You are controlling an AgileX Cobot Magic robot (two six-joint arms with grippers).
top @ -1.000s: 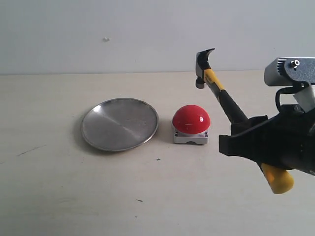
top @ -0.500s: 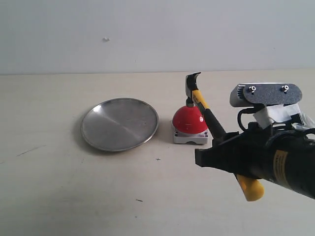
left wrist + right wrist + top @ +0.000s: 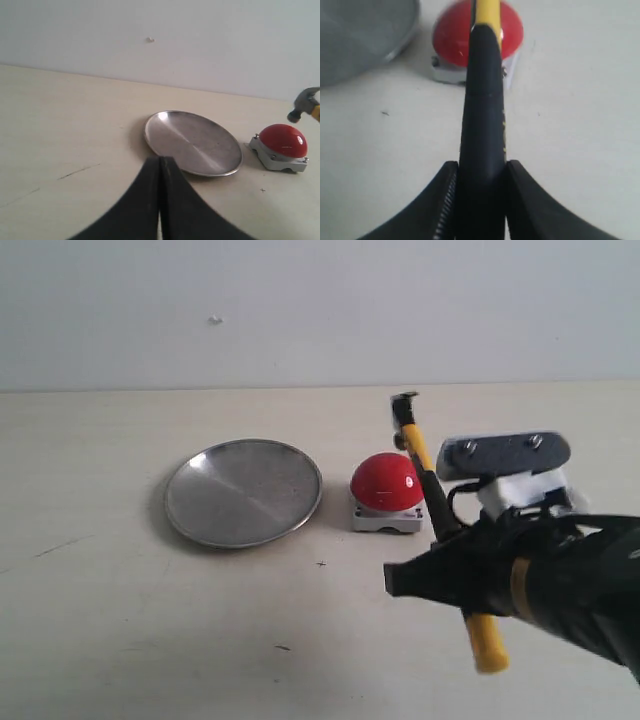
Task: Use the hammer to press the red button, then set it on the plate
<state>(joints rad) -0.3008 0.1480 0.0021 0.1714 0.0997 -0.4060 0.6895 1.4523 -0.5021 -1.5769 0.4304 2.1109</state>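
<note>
- The right gripper (image 3: 440, 565) has its jaws clamped on the black handle of the hammer (image 3: 432, 490). The right wrist view shows the handle squeezed between both fingers (image 3: 445, 205).
- The hammer's long axis runs from the jaws up and away toward the red button (image 3: 385, 483). Its yellow end hangs below the grip, and its dark head (image 3: 304, 102) sits over the far right side of the dome.
- From the left wrist view the head looks just clear of the dome, though the angle is poor and light contact cannot be ruled out.
- The plate (image 3: 243, 492) lies on the table (image 3: 120, 640) just left of the button, close but not touching it, and holds nothing.
- The button stands between the hammer and the plate, so carrying the hammer across probably means lifting it over the dome.
- The left gripper (image 3: 160, 200) has its jaws closed on nothing. It is on the plate's side, well apart from the hammer, so the right arm is the one placed to act.
</note>
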